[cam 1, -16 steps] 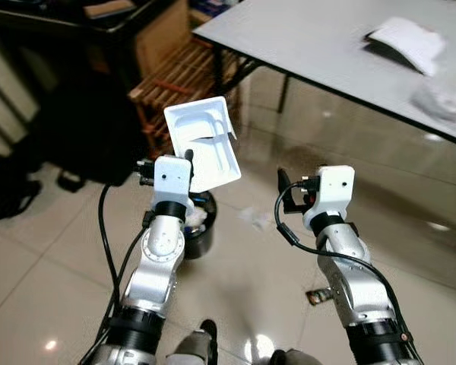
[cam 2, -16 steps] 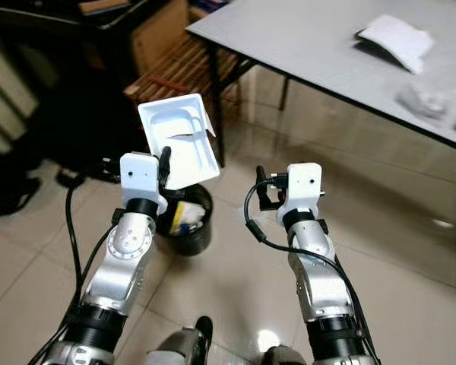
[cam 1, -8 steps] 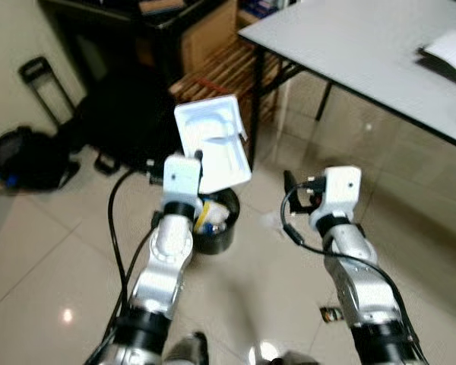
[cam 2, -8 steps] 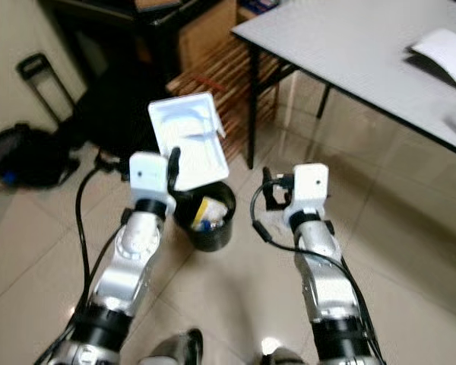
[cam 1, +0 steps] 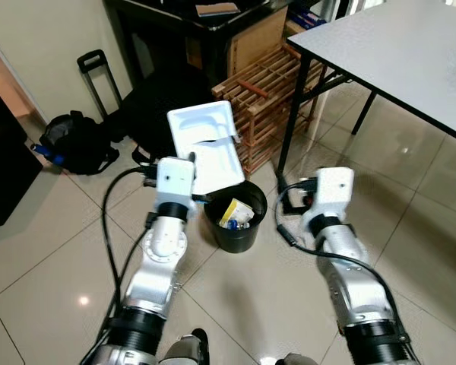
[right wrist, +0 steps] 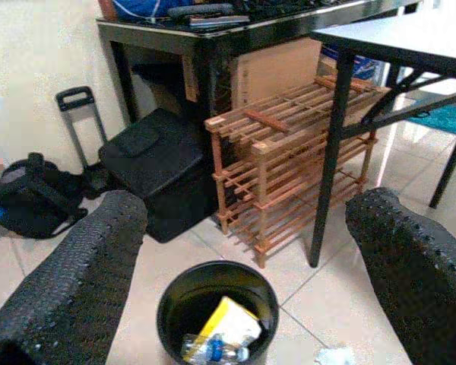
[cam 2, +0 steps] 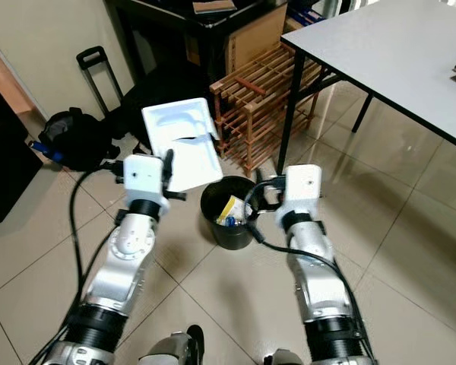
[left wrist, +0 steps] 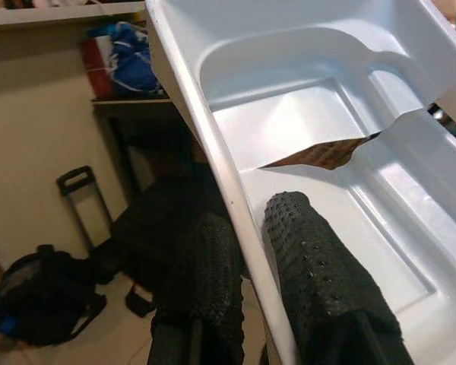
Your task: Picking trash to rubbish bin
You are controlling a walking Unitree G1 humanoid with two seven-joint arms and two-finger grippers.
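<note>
A torn white plastic tray [cam 1: 207,143] stands upright above the floor, pinched at its rim by my left gripper [left wrist: 247,220], which is shut on it; one finger presses inside the tray, the other behind it. A black rubbish bin [cam 1: 214,222] stands on the tiles just right of and below the tray, holding a yellow packet and a bottle. My right gripper [right wrist: 243,205] is open and holds nothing. It is level with the bin's right side, and in the right wrist view the bin [right wrist: 167,308] lies between its fingers. A crumpled tissue [right wrist: 333,355] lies on the floor by the bin.
A wooden slatted rack [cam 1: 270,84] stands behind the bin, beside the leg of a grey table [cam 1: 395,53]. A black suitcase [cam 1: 156,110] and a dark backpack [cam 1: 76,141] lie at the back left by the wall. Bare tiles stretch in front.
The whole view has swung and pulled back, so the bin now shows fully between my arms. The tray stays in my left gripper, and the right gripper stays open.
</note>
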